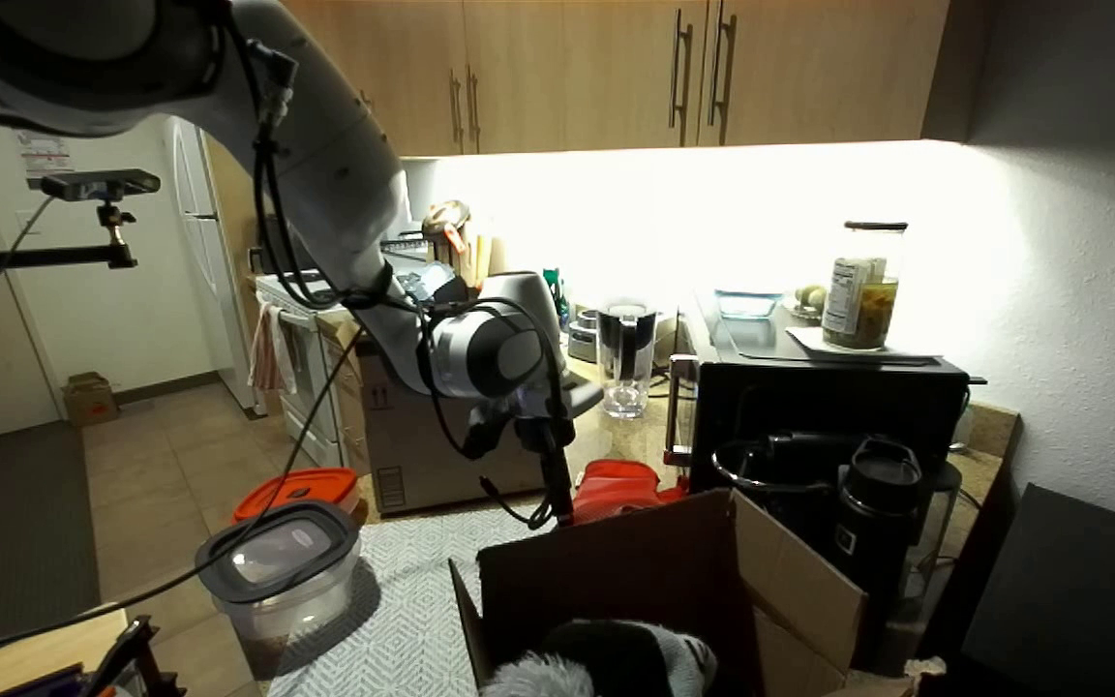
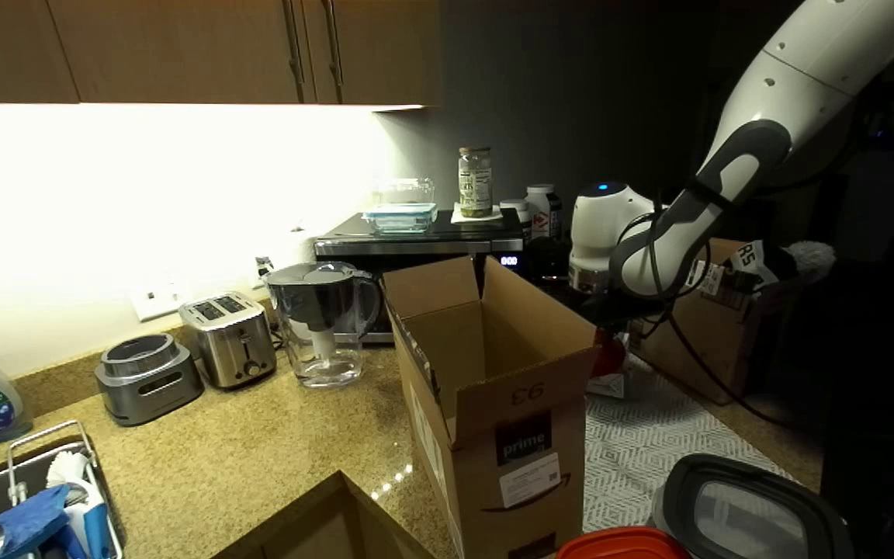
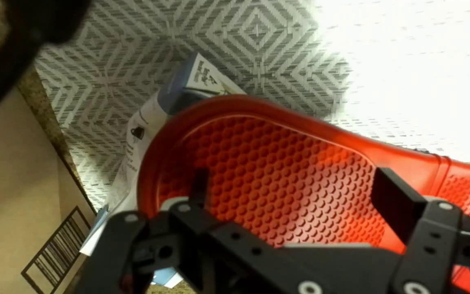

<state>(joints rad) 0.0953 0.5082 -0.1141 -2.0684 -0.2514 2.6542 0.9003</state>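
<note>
In the wrist view my gripper [image 3: 291,179] stands wide open, one dark finger at each side. Between and below its fingers lies a red mitt-like piece [image 3: 267,163] with a bumpy textured face. Nothing is clamped, and I cannot tell whether the fingertips touch the red surface. Partly under the red piece is a white and blue printed package [image 3: 141,130], on a grey and white patterned mat [image 3: 255,53]. The red piece [image 1: 620,484] [image 2: 608,355] shows in both exterior views, close beside the lowered gripper and partly hidden.
Open cardboard boxes [image 1: 606,571] [image 2: 524,497] stand on either side of the gripper; a fuzzy grey and black item [image 1: 616,658] fills the nearer one. A lidded container [image 1: 277,552], a red lid [image 1: 291,489], a water pitcher [image 2: 323,318] and a black oven [image 1: 828,397] stand around.
</note>
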